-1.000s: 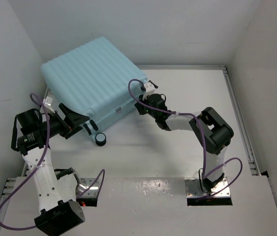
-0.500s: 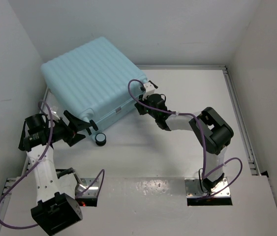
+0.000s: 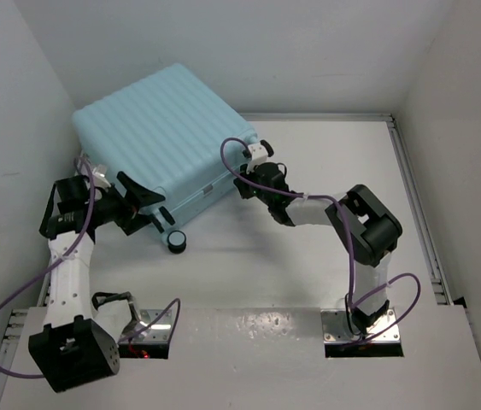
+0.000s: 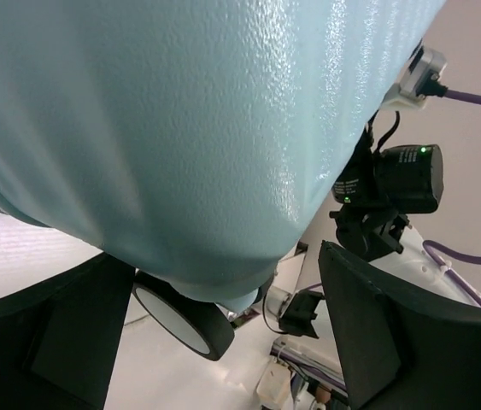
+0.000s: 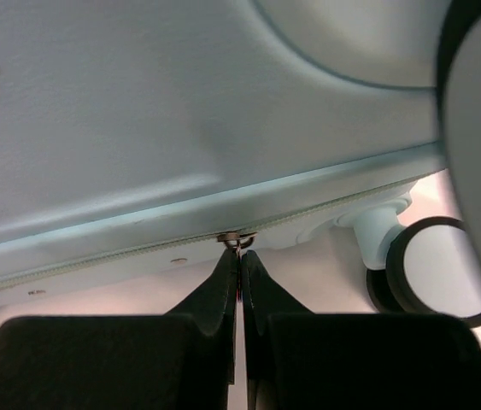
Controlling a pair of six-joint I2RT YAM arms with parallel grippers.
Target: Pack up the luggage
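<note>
The luggage (image 3: 159, 141) is a pale light-blue ribbed hard-shell suitcase lying flat and closed at the back left of the table. My right gripper (image 3: 247, 183) is at its right front edge, shut on the zipper pull (image 5: 238, 243) of the seam. My left gripper (image 3: 150, 205) is open, with its fingers (image 4: 394, 333) on either side of the suitcase's front left corner, just above a black-and-white wheel (image 4: 180, 312). The shell (image 4: 180, 128) fills the left wrist view. Another wheel (image 5: 432, 273) shows in the right wrist view.
White walls close in on the left, back and right. A metal rail (image 3: 419, 205) runs along the table's right edge. Purple cables (image 3: 377, 299) loop near both arm bases. A wheel (image 3: 175, 243) sticks out from the front of the suitcase.
My left arm has swung down and right, bringing its open gripper onto the suitcase's front left corner. The right gripper has stayed on the zipper.
</note>
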